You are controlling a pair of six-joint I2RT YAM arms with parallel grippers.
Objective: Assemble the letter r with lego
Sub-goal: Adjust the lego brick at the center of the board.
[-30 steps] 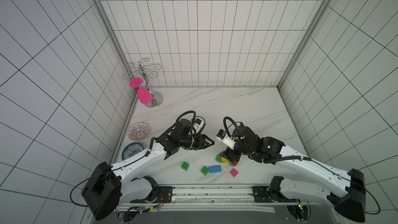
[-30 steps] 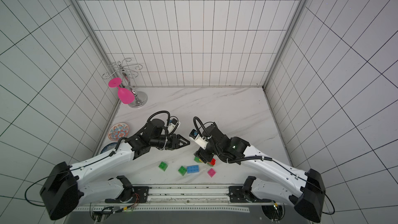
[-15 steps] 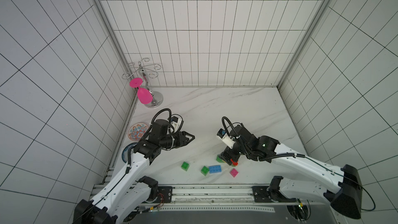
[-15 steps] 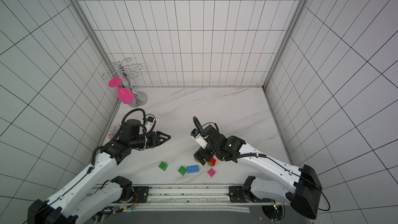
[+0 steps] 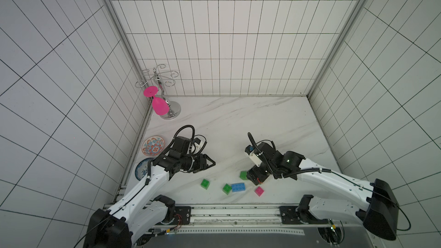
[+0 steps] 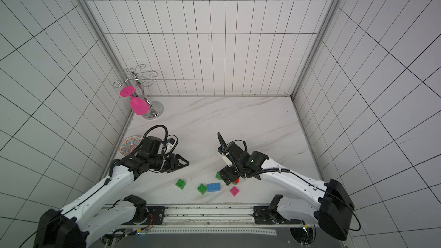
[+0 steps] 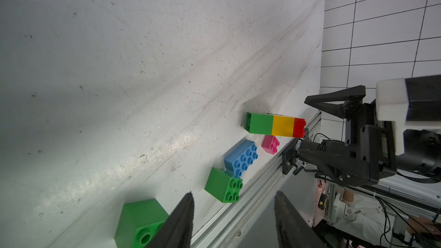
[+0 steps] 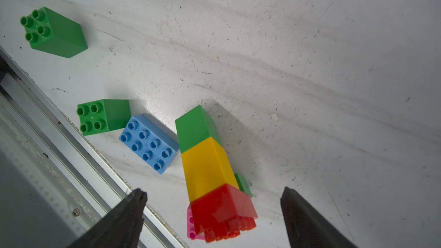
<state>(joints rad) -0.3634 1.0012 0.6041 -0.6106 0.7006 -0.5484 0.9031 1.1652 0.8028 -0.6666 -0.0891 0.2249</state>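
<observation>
Right gripper [image 5: 254, 179] is low over the lego stack [image 7: 274, 127], lower centre-right in both top views. The stack is green, yellow, red in a row, lying on its side on the marble table [image 5: 238, 120]. In my right wrist view the jaws are spread wide, one each side of the red end with a gap on both sides, so it's released and gripping nothing. A green sliver [image 8: 243, 184] pokes out behind the yellow; I can't tell what it joins. Pink brick [image 5: 259, 191] sits just beside the red end, toward the bottom edge. Blue brick [image 5: 238, 187] is left of it, corner against a green cube [image 5: 227, 188], which looks like it touches. The lone green cube [image 5: 205, 183] is further left, apart. Left gripper [image 5: 211, 163] is left of centre, jaws apart and empty, near the lone green cube, well apart from the stack.
</observation>
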